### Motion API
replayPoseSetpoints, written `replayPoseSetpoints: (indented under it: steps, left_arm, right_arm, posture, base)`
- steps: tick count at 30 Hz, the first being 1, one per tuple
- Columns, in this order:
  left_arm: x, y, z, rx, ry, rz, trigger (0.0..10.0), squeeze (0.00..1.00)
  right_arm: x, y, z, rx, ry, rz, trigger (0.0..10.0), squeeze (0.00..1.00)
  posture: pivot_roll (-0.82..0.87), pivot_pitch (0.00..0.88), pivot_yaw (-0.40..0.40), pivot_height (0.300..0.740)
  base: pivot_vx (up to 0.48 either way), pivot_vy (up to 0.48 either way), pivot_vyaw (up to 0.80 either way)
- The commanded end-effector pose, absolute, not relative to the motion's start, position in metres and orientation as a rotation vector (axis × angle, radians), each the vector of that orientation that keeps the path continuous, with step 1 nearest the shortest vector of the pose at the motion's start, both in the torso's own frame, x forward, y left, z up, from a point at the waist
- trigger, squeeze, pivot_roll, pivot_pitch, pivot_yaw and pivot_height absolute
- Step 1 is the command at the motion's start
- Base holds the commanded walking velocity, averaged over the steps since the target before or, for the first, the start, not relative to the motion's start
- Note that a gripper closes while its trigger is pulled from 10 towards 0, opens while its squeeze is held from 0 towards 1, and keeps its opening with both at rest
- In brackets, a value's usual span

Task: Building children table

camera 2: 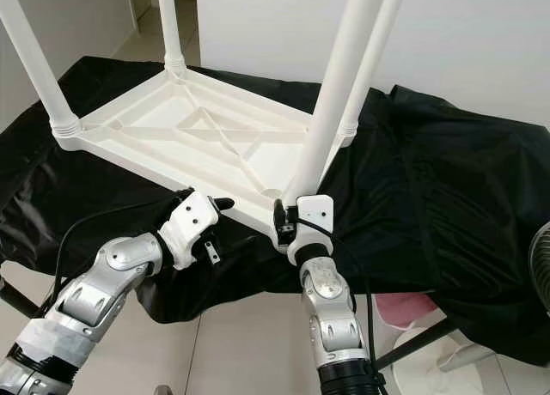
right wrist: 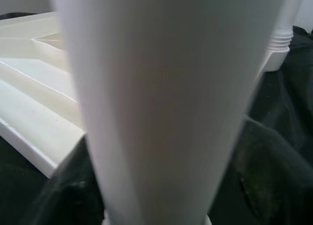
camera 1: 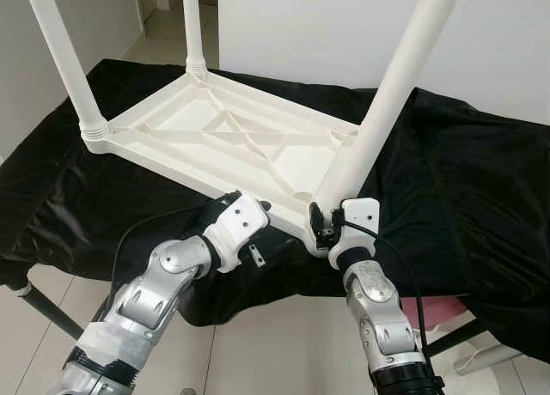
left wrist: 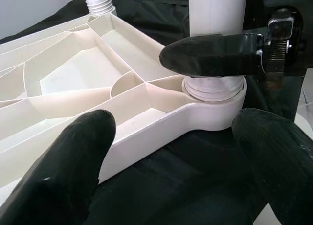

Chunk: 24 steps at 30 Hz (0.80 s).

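Pincers first: my left gripper rests at the near edge of the upturned table, fingers spread wide. From my left wrist I see those two fingers apart over the black cloth, with the rim of the table between them but not pinched. That same wrist view gives what my eyes miss: one black finger of my right gripper lying across the near leg just above its ribbed collar, where the leg sits in the corner socket. My right wrist view is mostly the blurred white leg up close, with another leg's collar behind it. My right gripper is closed around the base of that near leg.

From my head I see the table lying top-down on the cloth, white plastic, its underside ribbed with crossing struts. Four legs stand up from its corners: one at the near left, one at the far left, one far right, and the one I hold.
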<state>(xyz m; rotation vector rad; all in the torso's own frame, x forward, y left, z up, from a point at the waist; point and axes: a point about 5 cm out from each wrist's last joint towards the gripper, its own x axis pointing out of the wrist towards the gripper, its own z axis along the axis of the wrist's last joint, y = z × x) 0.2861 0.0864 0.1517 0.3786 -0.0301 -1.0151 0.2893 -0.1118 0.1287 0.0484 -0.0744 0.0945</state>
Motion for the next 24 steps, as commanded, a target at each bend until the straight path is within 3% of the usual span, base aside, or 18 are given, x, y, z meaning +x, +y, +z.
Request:
replayPoseSetpoints:
  steps: [1,9,10,13,14,17,24]
  left_arm:
    - [0.283,0.084,0.154,0.376,-0.030,-1.054,10.0,0.00]
    - [0.283,0.083,0.153,0.366,-0.030,-1.044,10.0,0.00]
    - [0.283,0.083,0.153,0.363,-0.031,-1.043,10.0,0.00]
    - [0.283,0.082,0.153,0.361,-0.032,-1.042,10.0,0.00]
    - [0.282,0.082,0.153,0.361,-0.031,-1.043,10.0,0.00]
    - [0.281,0.083,0.152,0.362,-0.028,-1.046,10.0,0.00]
    - [0.281,0.082,0.152,0.361,-0.026,-1.048,10.0,0.00]
  right_arm:
    - [0.289,-0.107,0.130,0.110,-0.074,0.087,10.0,1.00]
    - [0.290,-0.119,0.132,0.106,-0.106,0.235,10.0,1.00]
    - [0.290,-0.121,0.133,0.103,-0.111,0.274,10.0,0.14]
    - [0.290,-0.123,0.134,0.105,-0.115,0.309,10.0,0.14]
    - [0.292,-0.127,0.136,0.083,-0.119,0.369,10.0,0.00]
    - [0.298,-0.137,0.139,0.002,-0.125,0.520,10.0,0.00]
    - [0.306,-0.142,0.141,-0.026,-0.112,0.640,10.0,0.00]
  posture:
    - [0.01,0.030,-0.068,0.740]
    - [0.00,0.036,-0.074,0.740]
    - [0.00,0.038,-0.074,0.740]
    - [0.00,0.039,-0.073,0.740]
    - [-0.01,0.042,-0.073,0.740]
    - [-0.01,0.046,-0.071,0.740]
    - [-0.01,0.049,-0.072,0.740]
  base:
    - [0.000,0.000,0.00]
    - [0.000,0.000,0.00]
    - [0.000,0.000,0.00]
    - [0.000,0.000,0.00]
    - [0.000,0.000,0.00]
    - [0.000,0.000,0.00]
    - [0.000,0.000,0.00]
